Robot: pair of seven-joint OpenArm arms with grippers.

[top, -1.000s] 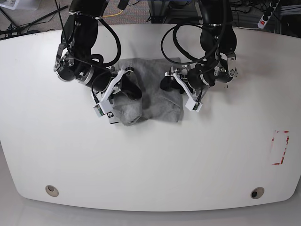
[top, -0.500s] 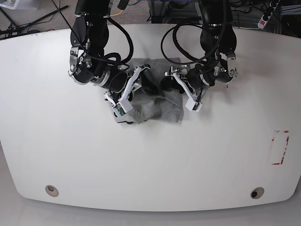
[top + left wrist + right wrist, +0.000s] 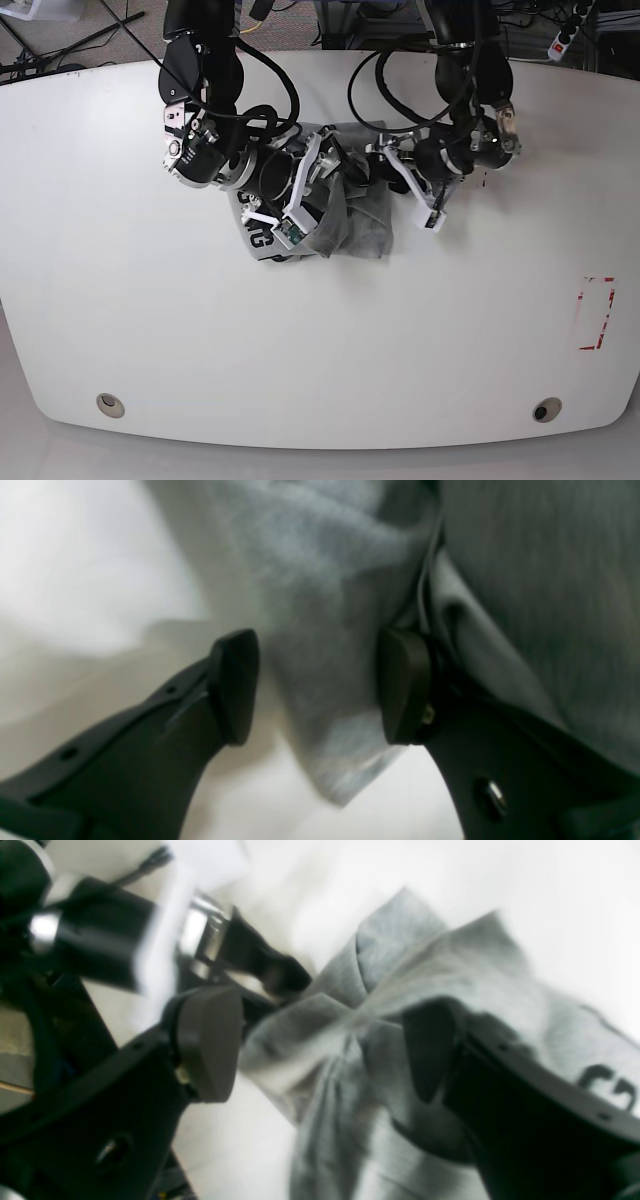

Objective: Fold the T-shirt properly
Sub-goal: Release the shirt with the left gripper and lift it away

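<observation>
The heather-grey T-shirt [image 3: 362, 226] lies bunched at the table's back middle, with black lettering [image 3: 257, 238] showing at its left edge. My right gripper [image 3: 322, 180] is over the shirt's middle. In the right wrist view, the gripper [image 3: 320, 1045] has its jaws wide apart, with crumpled cloth [image 3: 450, 970] between them and draped over the right finger. My left gripper [image 3: 372, 172] is at the shirt's upper right edge. In the left wrist view, the gripper [image 3: 320, 685] is open, with a hanging fold [image 3: 325, 630] between its pads. The two grippers are close together.
The white table [image 3: 320, 340] has a red tape rectangle [image 3: 597, 312] near its right edge. Two round holes [image 3: 110, 404] [image 3: 546, 409] sit near the front edge. Cables and a power strip [image 3: 565, 35] lie behind the table.
My right arm has swept rightward across the shirt, pulling its left part over the middle and uncovering lettering at the left. My left arm has shifted slightly up and right.
</observation>
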